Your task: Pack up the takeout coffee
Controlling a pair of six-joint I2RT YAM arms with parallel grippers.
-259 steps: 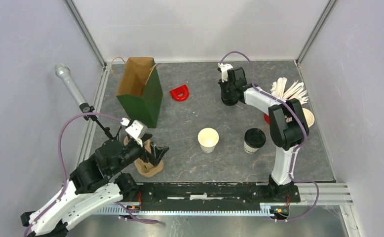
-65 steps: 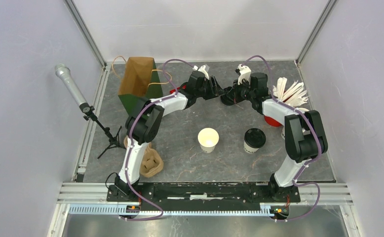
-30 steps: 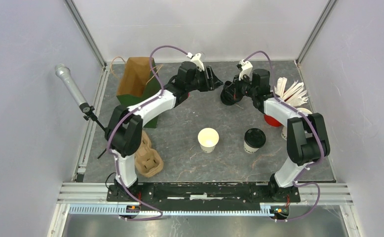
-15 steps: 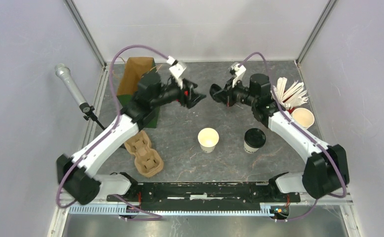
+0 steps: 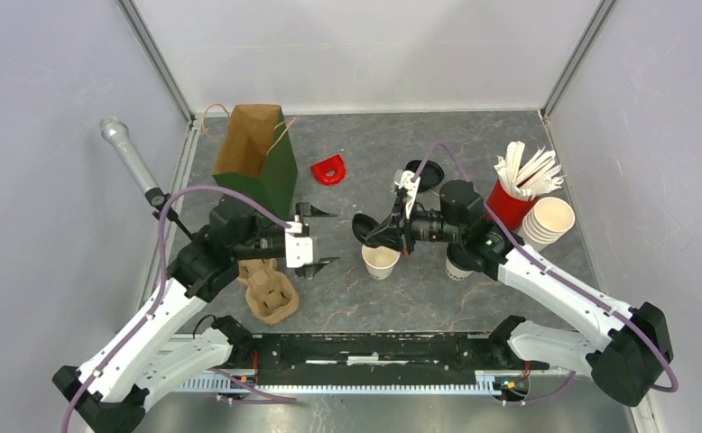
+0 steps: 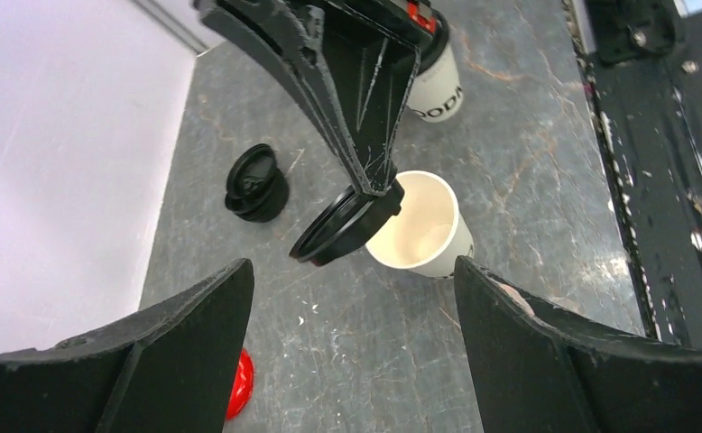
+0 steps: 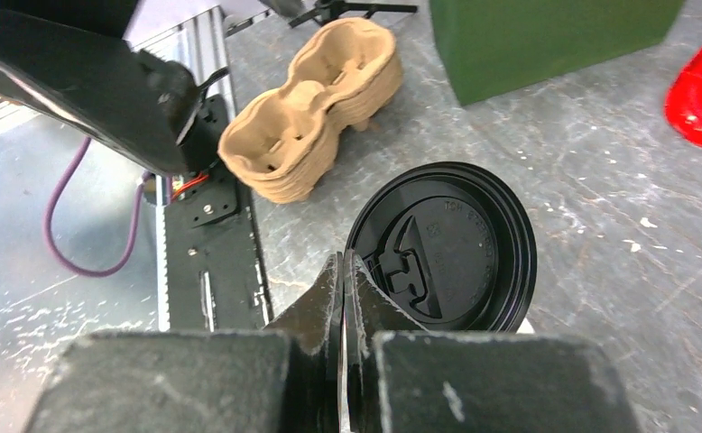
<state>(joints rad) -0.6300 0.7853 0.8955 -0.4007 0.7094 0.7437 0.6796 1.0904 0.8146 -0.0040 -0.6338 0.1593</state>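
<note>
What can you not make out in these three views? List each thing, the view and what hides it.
1. Lidded cup, top view: mostly under the right arm.
2. Open cup, right wrist view: almost hidden beneath the black lid pinched in the right gripper.
3. Red piece, left wrist view: mostly cut off by the left finger.
4. Lidded cup's print, left wrist view: partly behind the right gripper.

Top view, grey stone-pattern table [image 5: 365, 144].
- Green paper bag [image 5: 255, 167], brown inside, mouth open, upright, upper left.
- Small red horseshoe-shaped piece [image 5: 328, 170] just right of bag, apart from it.
- Silver microphone [image 5: 126, 155] on black stand, left edge.
- Red cup [image 5: 508, 206] holding white sticks [image 5: 528, 167], right side.
- Stack of lidless cream cups [image 5: 549, 219] just beside the red cup.
- Tan pulp cup carrier [image 5: 271, 296], lower left, below bag.
</note>
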